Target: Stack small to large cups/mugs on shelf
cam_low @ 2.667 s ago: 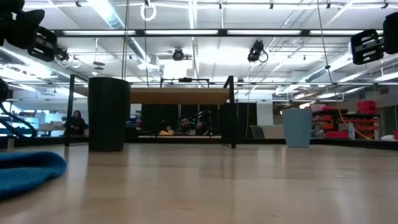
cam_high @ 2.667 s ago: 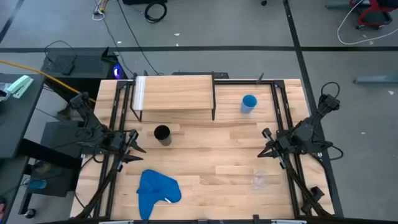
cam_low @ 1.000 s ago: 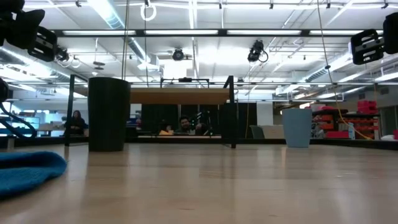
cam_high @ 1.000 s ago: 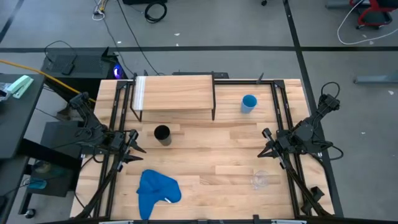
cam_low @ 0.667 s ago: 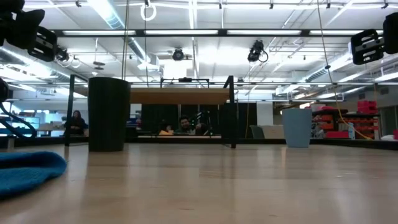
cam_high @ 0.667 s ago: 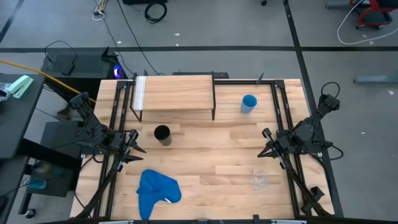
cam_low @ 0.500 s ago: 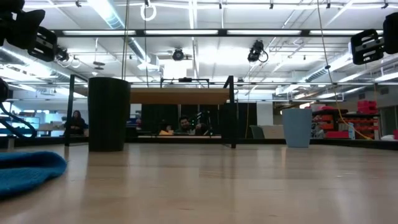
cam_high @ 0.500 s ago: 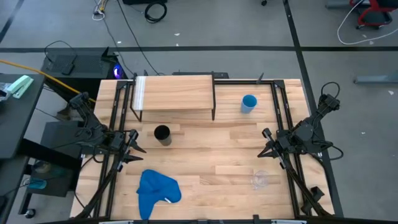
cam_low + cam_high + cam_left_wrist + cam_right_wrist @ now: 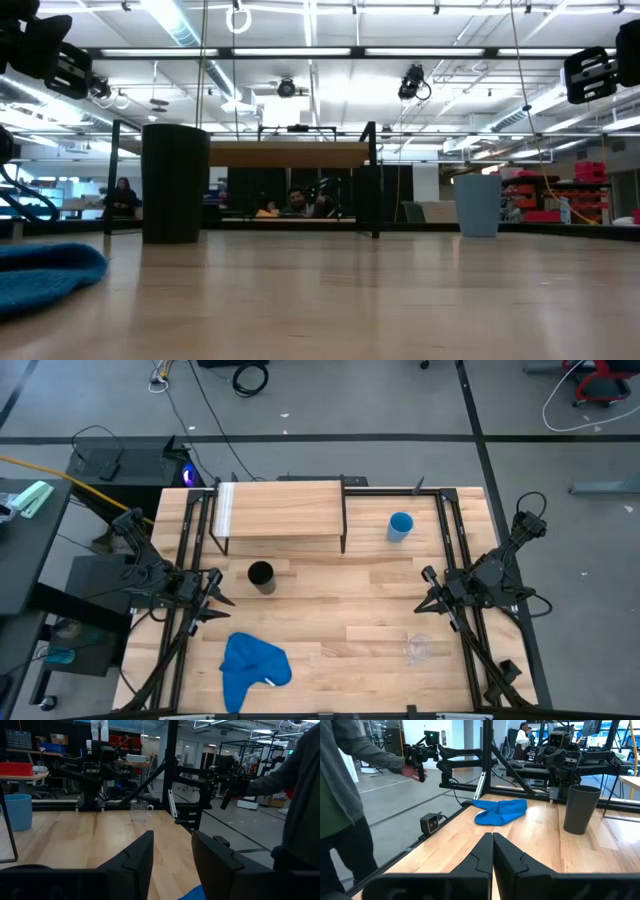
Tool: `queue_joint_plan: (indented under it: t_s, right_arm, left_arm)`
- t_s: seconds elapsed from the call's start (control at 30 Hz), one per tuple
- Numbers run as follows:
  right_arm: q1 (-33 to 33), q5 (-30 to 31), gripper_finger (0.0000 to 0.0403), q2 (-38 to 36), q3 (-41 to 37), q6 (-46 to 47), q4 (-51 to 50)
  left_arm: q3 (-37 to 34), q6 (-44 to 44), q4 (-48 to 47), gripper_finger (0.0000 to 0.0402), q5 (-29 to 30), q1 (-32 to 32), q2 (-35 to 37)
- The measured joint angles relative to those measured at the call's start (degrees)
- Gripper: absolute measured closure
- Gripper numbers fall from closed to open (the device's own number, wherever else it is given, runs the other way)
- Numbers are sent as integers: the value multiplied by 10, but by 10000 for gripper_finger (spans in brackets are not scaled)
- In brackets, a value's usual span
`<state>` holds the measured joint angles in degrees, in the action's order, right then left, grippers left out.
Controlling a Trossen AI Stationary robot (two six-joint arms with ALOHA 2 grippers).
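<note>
You're working in a robotics lab: a wooden worktop (image 9: 380,610) stands on a grey concrete floor (image 9: 330,400) with loose cables (image 9: 250,375). Around you are black metal frames (image 9: 485,750), other robot rigs (image 9: 100,765), strip ceiling lights (image 9: 310,52) and storage bins (image 9: 50,742).

A crumpled blue cloth (image 9: 254,668) lies on the wooden table (image 9: 350,610) near its front edge, toward the left side. In the low view the cloth (image 9: 45,272) fills the near left corner. The right wrist view shows it (image 9: 501,811) bunched by the table edge, with a small black camera (image 9: 431,823) standing close to the rim. A person in a grey sleeve (image 9: 350,755) stands beside the table there. On the floor behind the table lie black cables (image 9: 250,376), and a yellow cable (image 9: 60,472) runs to the table's left side.
</note>
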<state>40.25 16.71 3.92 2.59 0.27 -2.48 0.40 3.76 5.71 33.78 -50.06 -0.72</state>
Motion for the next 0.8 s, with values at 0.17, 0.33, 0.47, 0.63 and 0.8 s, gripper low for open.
queue_joint_plan:
  t_s: [0.17, 0.33, 0.47, 0.63, 0.8]
  right_arm:
    - [0, 1, 391, 0, 0, 3, 5]
    - [0, 4, 391, 0, 0, 12, 42]
    - [0, 4, 391, 0, 0, 12, 76]
    - [0, 4, 391, 0, 0, 11, 98]
    - [0, 9, 391, 0, 0, 11, 101]
  left_arm:
    - [0, 1, 0, 258, 0, 0, 0]
    - [0, 0, 20, 264, 0, 0, 0]
    - [0, -1, 39, 261, 0, 0, 0]
    - [0, -2, 42, 256, 0, 0, 0]
    - [0, -24, 95, 260, 0, 0, 0]
